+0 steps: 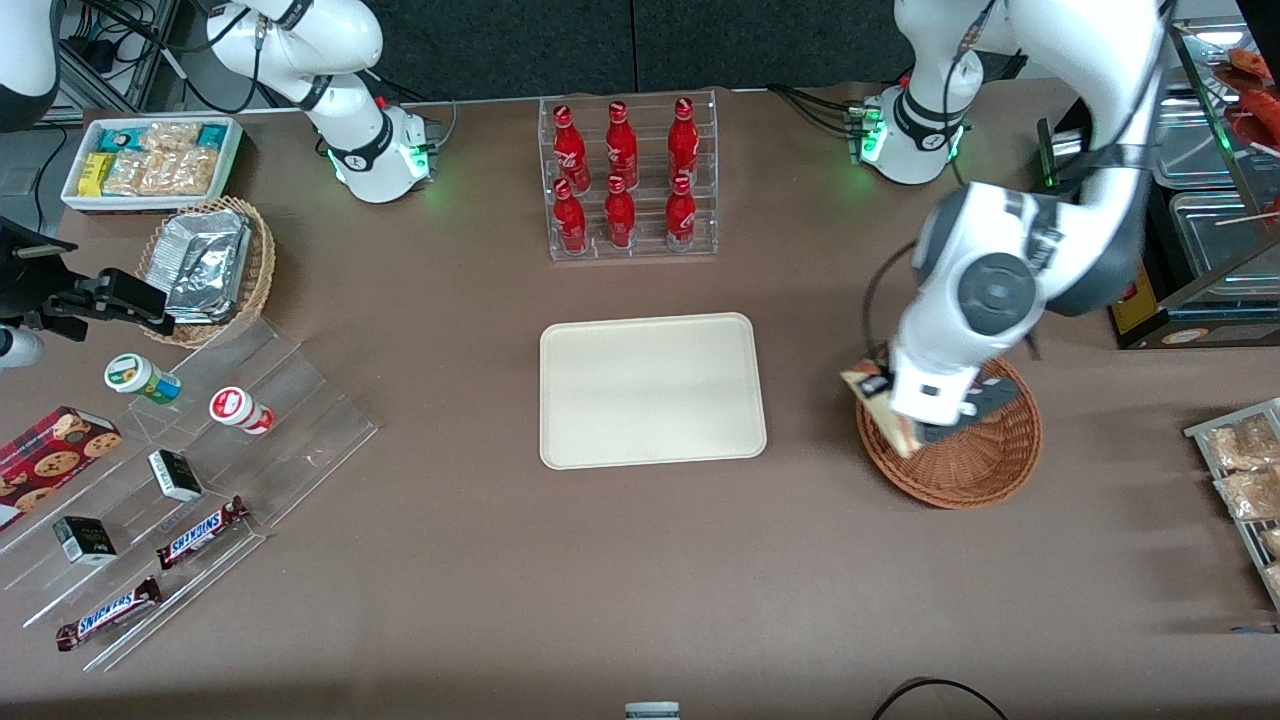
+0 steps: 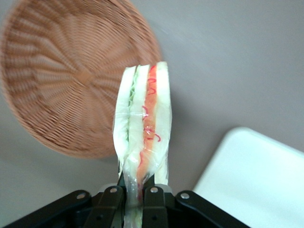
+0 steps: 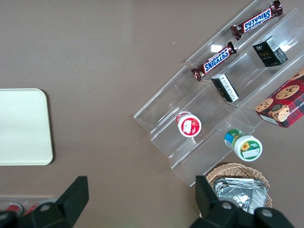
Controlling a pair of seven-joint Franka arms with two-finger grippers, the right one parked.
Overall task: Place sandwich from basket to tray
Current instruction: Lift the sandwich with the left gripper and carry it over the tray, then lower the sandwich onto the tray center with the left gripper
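My left gripper [image 2: 134, 192] is shut on the clear-wrapped sandwich [image 2: 142, 128], a wedge of white bread with green and red-orange layers, and holds it in the air. In the front view the sandwich [image 1: 880, 405] hangs over the basket's rim on the side facing the tray, with the gripper [image 1: 925, 415] above the reddish-brown wicker basket [image 1: 975, 470]. In the wrist view the basket [image 2: 71, 71] shows nothing inside it. The cream-white tray [image 1: 652, 390] lies flat at the table's middle with nothing on it, and a corner of the tray [image 2: 256, 185] shows near the sandwich.
A clear rack of red bottles [image 1: 628, 180] stands farther from the front camera than the tray. Toward the parked arm's end lie a tan basket of foil packets [image 1: 208, 265], a white snack bin [image 1: 150, 160] and acrylic steps [image 1: 190, 490] with candy bars. Snack bags [image 1: 1245, 475] lie at the working arm's end.
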